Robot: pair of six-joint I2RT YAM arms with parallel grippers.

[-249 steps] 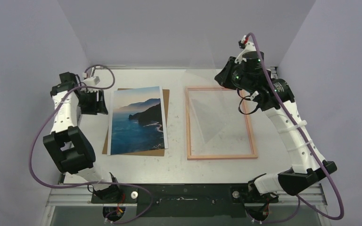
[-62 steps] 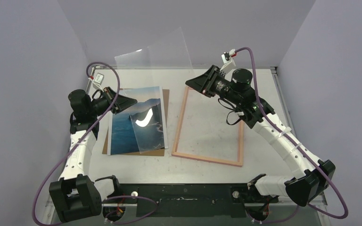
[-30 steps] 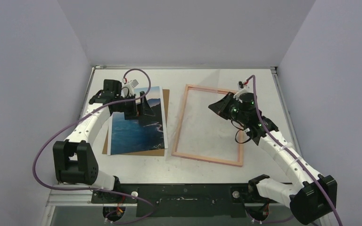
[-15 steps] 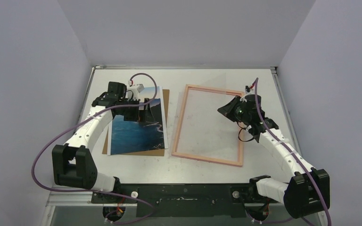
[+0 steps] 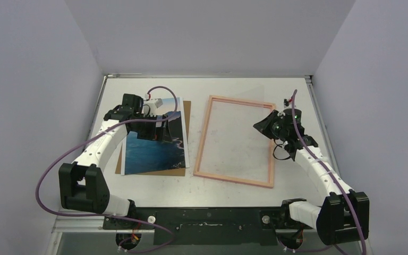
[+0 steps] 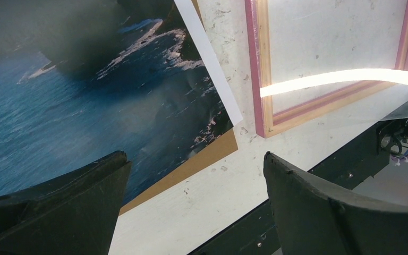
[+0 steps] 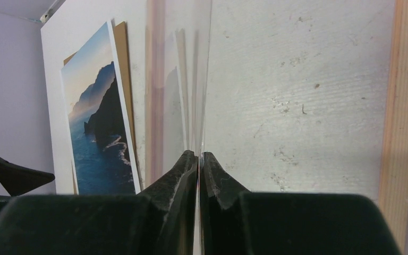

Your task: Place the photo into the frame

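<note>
Over the white table (image 5: 297, 90), the right arm is stretching forward, its right gripper (image 7: 198, 155) clamping tight on the edge of a thin clear sheet (image 5: 239, 133). The sheet is spreading over the thin pink rectangular frame (image 5: 201, 143), which is lying below and ahead of the fingertips. The left arm is reaching forward with a bent elbow, its left gripper (image 6: 194, 170) hanging wide open just above the rectangular paper landscape photo (image 5: 154, 154), which is resting on a brown backing board (image 5: 187, 114).

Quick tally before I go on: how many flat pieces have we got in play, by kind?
photo: 1
brown backing board: 1
pink frame: 1
clear sheet, pinched in the right end effector: 1
Total: 4
</note>
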